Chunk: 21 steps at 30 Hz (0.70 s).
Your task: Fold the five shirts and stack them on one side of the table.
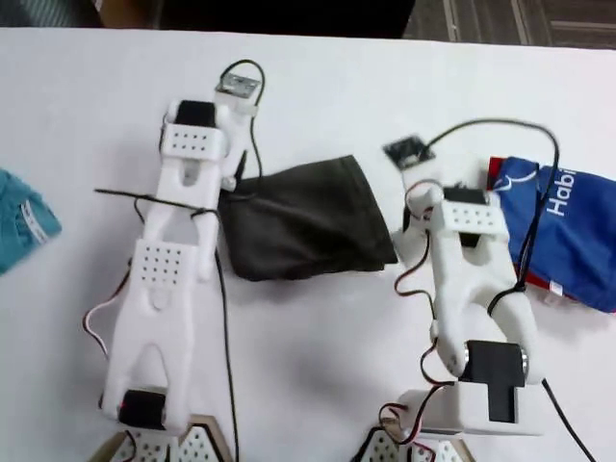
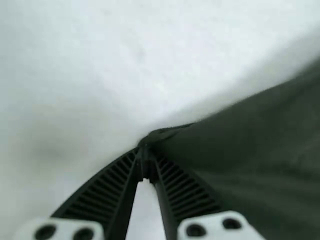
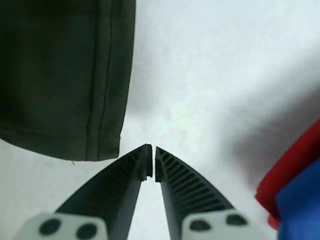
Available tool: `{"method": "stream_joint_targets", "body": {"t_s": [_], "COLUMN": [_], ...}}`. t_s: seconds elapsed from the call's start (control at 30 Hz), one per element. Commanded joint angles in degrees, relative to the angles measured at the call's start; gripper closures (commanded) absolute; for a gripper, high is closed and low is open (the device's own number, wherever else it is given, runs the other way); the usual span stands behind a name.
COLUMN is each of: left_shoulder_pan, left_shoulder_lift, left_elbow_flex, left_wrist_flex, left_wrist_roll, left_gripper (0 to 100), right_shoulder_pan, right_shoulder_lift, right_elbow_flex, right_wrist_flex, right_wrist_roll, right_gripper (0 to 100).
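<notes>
Fingers (image 2: 107, 187) of left gripper (image 2: 145, 164) pinching dark shirt (image 2: 245, 170) corner, right gripper (image 3: 151, 156) closed empty, blue shirt (image 1: 577, 252) cropped

The teal shirt (image 1: 24, 223) is cut off at the high view's left edge, the blue shirt (image 1: 568, 231) at its right. A blurred corner of the black shirt (image 2: 240, 170) seems pinched in the left gripper (image 2: 146, 162).

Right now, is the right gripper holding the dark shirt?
No, the right gripper is shut on nothing above the white table, and the dark shirt lies apart beside its fingertips.
</notes>
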Motion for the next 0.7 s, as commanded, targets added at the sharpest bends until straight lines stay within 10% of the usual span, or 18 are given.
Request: {"method": "stream_joint_targets", "body": {"t_s": [0.0,0.27,0.67], "left_shoulder_pan": [-1.1,3.4,8.1], "left_shoulder_lift": [-7.2,-20.9,-55.6], "left_elbow_flex": [-2.2,5.1,58.7], "left_wrist_flex": [1.2,1.4,-6.9], "left_wrist_roll": [-0.6,-0.4,2.4], "left_gripper": [97,97,97], "right_shoulder_pan": [-0.2,-6.9,-7.8], "right_shoulder_lift": [-3.3,6.8,37.8], "right_elbow_flex": [-9.7,-23.4,-59.6], "right_wrist_flex": [2.2,2.0,12.0], "right_wrist_roll": [-0.4,-2.8,-10.4], "right_gripper": [97.7,97.7,97.7]}}
